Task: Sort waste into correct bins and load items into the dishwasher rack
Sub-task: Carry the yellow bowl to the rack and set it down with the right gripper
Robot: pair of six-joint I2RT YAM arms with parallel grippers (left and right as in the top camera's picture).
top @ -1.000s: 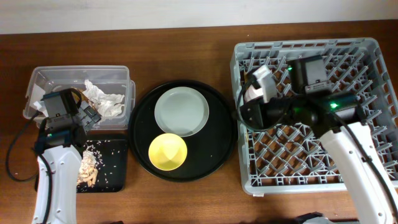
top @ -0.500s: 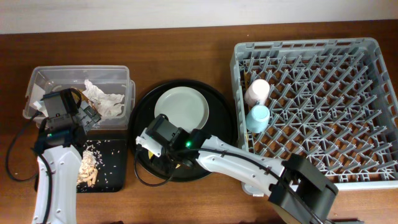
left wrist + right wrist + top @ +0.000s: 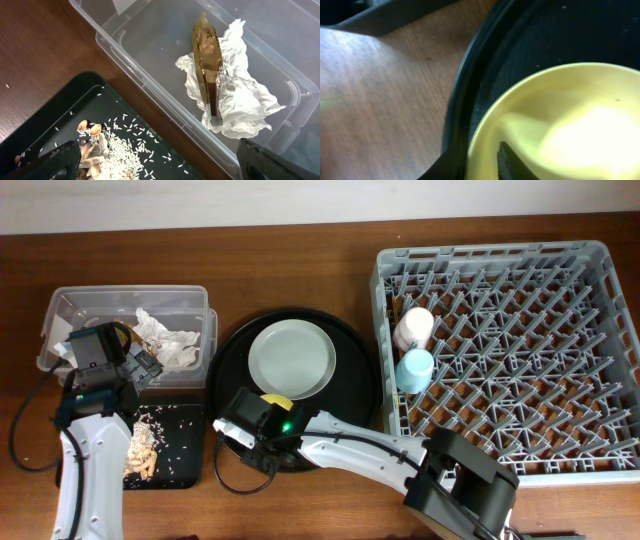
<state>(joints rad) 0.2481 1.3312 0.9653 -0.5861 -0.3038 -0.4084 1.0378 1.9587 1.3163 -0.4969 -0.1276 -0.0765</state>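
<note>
The yellow bowl [image 3: 272,396] sits at the front of the round black tray [image 3: 350,380], mostly covered by my right gripper [image 3: 258,430]. In the right wrist view the gripper [image 3: 480,155] is open, with one finger inside the bowl [image 3: 570,125] and one outside its rim. The pale plate [image 3: 291,358] lies behind it. The light-blue cup [image 3: 415,368] and the pink-inside white cup [image 3: 412,327] stand in the grey rack [image 3: 520,350]. My left gripper [image 3: 160,165] is open and empty above the tub's edge. No chopsticks are in view.
The clear tub [image 3: 120,305] holds the white napkin [image 3: 240,100] and the brown-gold wrapper [image 3: 207,65]. The flat black tray [image 3: 185,450] in front of it holds beige scraps and rice [image 3: 95,145]. Bare wooden table lies in front of the round tray.
My right arm left the rack, where both cups now stand, and swung to the round tray. It has since moved down over the yellow bowl. The left arm has not moved.
</note>
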